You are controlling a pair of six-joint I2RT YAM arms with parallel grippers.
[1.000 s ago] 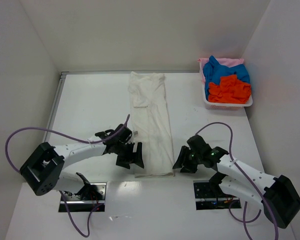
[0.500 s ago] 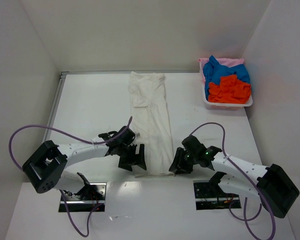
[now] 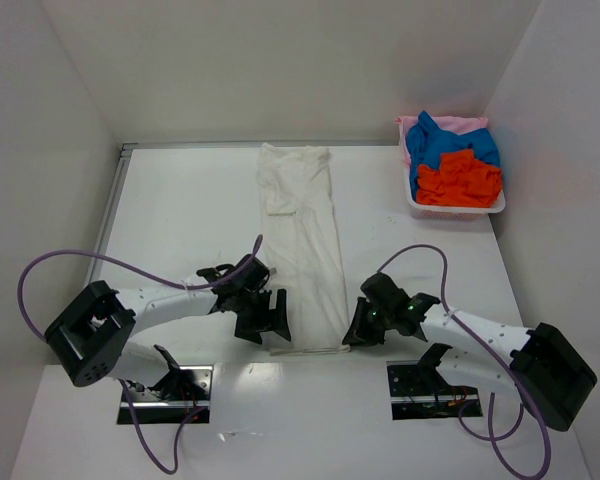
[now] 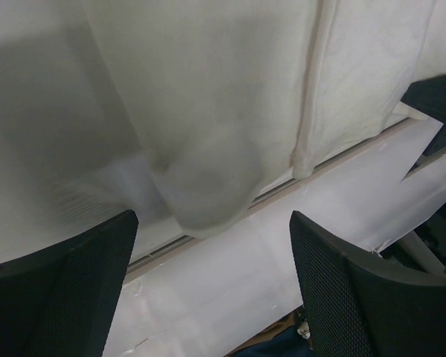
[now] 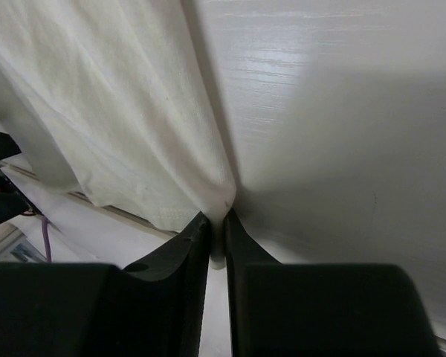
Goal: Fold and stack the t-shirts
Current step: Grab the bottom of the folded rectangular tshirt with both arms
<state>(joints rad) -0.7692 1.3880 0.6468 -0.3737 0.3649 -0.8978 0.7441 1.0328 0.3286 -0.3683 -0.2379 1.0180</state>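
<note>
A: The off-white t-shirt [image 3: 302, 240] lies long in the middle of the frame on the tabletop [image 3: 180, 220]. Why work at its lower end?
B: To fold it, I think. The right tool [image 5: 217, 219] is closed on the lower right corner, and the left tool [image 4: 208, 245] stands open over the lower left one.

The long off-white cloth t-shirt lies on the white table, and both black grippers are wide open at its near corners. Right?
Not quite. Only the left gripper is wide open. The right gripper is pinched shut on the near corner of the long off-white cloth t-shirt, as the right wrist view shows. The rest is right.
</note>
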